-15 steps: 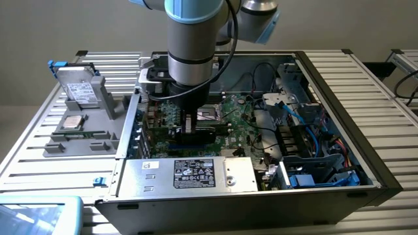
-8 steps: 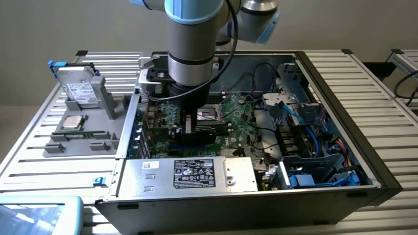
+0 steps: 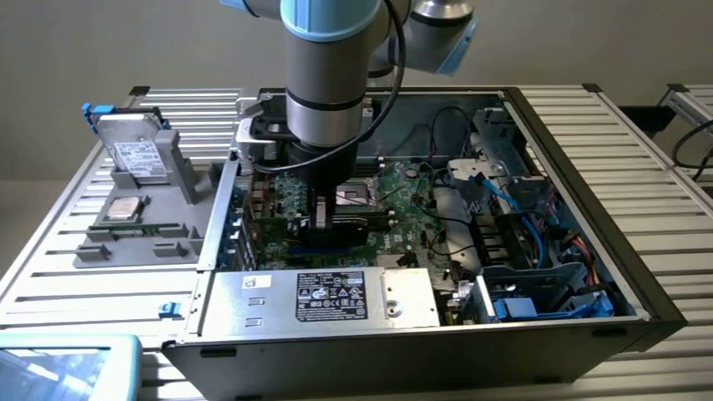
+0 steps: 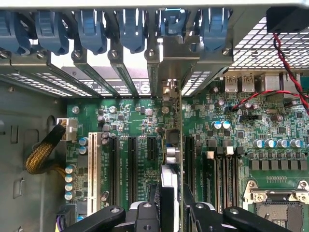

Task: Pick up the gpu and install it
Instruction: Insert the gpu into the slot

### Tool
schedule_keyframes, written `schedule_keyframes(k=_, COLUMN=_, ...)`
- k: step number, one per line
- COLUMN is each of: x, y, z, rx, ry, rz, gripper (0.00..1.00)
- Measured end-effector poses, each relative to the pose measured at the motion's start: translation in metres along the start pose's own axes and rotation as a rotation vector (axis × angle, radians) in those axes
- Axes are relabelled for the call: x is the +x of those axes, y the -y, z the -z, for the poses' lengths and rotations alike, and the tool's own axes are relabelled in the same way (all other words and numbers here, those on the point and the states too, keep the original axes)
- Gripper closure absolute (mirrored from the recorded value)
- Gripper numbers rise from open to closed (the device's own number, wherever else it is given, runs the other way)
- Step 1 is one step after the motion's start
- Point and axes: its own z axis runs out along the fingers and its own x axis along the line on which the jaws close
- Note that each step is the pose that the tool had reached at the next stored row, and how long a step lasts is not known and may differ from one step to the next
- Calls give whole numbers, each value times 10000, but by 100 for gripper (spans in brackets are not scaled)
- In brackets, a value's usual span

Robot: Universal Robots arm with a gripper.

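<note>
Gpu (image 4: pixel 170 186) is pinched between the fingers (image 4: pixel 147 216) of the gripper (image 4: pixel 169 215), which stand partly spread and press on its two faces. I see the card upright on its edge inside the computer case (image 3: pixel 624 276), over the motherboard (image 4: pixel 140 121) and between the long black slots (image 4: pixel 131 164). Whether its lower edge sits in a slot, I cannot tell. Its far end reaches the rear wall beneath the blue latches (image 4: pixel 130 29).

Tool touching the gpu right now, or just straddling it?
Touching. In the wrist view the tool grips the gpu edge-on, one finger pressed against each face, above the motherboard.
</note>
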Motion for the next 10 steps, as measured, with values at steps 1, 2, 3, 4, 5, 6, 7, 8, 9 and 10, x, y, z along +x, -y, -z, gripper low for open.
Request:
schedule_keyframes(k=1, x=0, y=-2, z=-2, rx=0, ry=0, rz=0, gripper=71)
schedule_keyframes(k=2, x=-1, y=-2, z=-4, rx=0, ry=1, rz=0, gripper=71)
schedule_keyframes(k=3, x=-1, y=-2, z=-5, rx=-1, ry=1, rz=0, gripper=71)
schedule_keyframes(k=4, x=-1, y=-3, z=-6, rx=0, ry=2, rz=0, gripper=71)
schedule_keyframes(k=5, x=-1, y=-3, z=-6, rx=0, ry=2, rz=0, gripper=71)
schedule_keyframes(k=6, x=-1, y=-3, z=-6, rx=0, ry=2, rz=-1, gripper=71)
schedule_keyframes(k=7, x=-1, y=-3, z=-6, rx=0, ry=2, rz=0, gripper=71)
schedule_keyframes(k=8, x=-2, y=-3, z=-6, rx=0, ry=3, rz=-1, gripper=71)
schedule_keyframes(k=9, x=-1, y=-3, z=-6, rx=0, ry=2, rz=0, gripper=71)
schedule_keyframes(k=10, x=-2, y=-3, z=-6, rx=0, ry=2, rz=-1, gripper=71)
